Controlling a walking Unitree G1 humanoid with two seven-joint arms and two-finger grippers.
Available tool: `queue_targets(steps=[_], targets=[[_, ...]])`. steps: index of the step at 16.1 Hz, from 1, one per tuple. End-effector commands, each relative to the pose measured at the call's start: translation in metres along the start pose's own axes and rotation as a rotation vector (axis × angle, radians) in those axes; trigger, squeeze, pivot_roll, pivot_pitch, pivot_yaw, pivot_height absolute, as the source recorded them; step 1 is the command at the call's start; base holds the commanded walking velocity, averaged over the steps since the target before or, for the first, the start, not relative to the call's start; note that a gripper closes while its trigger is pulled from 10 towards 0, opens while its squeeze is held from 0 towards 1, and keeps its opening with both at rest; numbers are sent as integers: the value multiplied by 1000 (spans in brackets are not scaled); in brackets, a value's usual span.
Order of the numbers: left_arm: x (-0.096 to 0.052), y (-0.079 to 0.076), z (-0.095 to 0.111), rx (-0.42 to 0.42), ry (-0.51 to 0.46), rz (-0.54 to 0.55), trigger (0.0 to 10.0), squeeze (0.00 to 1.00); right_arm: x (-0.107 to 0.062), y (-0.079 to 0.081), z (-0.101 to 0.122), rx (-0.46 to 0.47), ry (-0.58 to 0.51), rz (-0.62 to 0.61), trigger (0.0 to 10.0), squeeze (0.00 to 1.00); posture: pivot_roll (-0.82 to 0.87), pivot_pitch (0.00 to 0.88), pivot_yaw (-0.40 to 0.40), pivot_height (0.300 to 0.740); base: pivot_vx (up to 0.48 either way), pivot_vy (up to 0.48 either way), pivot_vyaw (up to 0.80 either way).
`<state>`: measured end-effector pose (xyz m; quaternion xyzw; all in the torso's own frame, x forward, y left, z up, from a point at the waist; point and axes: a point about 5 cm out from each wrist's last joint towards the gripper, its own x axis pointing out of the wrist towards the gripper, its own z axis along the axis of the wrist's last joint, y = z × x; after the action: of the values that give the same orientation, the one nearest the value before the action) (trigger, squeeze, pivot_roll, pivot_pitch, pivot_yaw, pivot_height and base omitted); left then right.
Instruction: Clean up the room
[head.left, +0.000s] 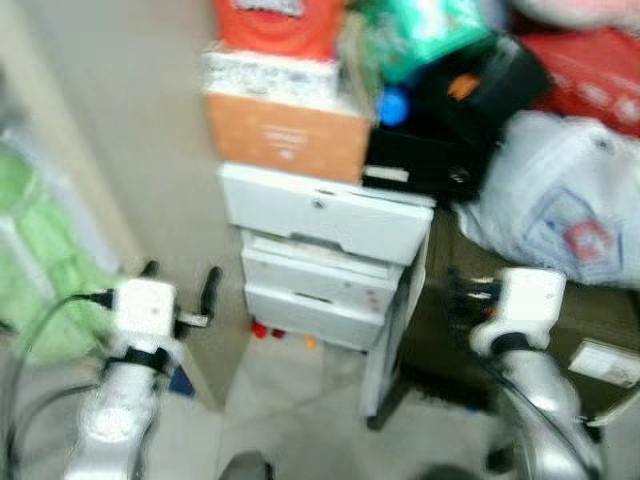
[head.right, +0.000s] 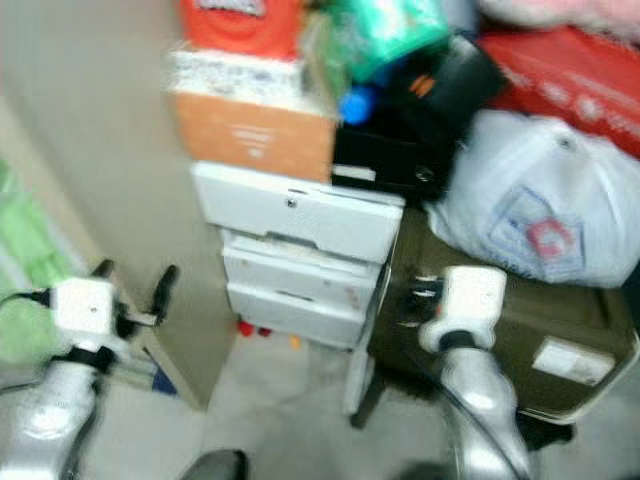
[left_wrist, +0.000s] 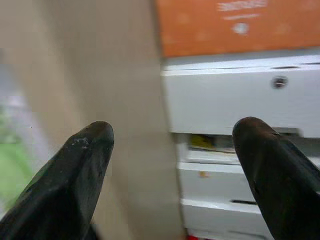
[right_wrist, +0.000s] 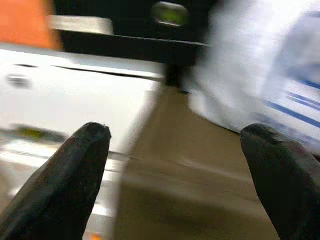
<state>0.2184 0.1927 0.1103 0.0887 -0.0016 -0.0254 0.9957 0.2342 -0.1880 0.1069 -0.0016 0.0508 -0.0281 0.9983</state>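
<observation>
The views are blurred. A white drawer cabinet (head.left: 325, 255) stands ahead against a beige wall, with its lower drawers slightly ajar. On the floor at its foot lie small red bits (head.left: 266, 330) and an orange bit (head.left: 310, 343). My left gripper (head.left: 180, 282) is raised in front of the wall, left of the cabinet, open and holding nothing; in the left wrist view the left gripper (left_wrist: 172, 132) faces the cabinet's left edge. My right gripper (head.left: 462, 292) is open and holding nothing, level with the cabinet's right side, over a brown box (head.left: 450, 330).
An orange box (head.left: 285, 135), a red package (head.left: 280, 25), a green pack (head.left: 425, 35) and a black bag (head.left: 460, 110) are piled on the cabinet. A big white plastic bag (head.left: 560, 200) lies on the brown box. Green fabric (head.left: 40, 260) hangs at left. The floor is pale tile (head.left: 290, 410).
</observation>
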Motion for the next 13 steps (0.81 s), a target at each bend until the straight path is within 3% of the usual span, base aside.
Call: queue_targets(steps=[1,13], targets=[[1,-2,4,-4,-11,-11,10000,0,0,-5,5,-10,-16,-10,10000,0,-14,31,-60,740,0,0,800],[7,-4,7,-10,-26,-16,10000,0,2,-4,2,0,-6,-3,10000,0,-4,26,-65,740,0,0,800]])
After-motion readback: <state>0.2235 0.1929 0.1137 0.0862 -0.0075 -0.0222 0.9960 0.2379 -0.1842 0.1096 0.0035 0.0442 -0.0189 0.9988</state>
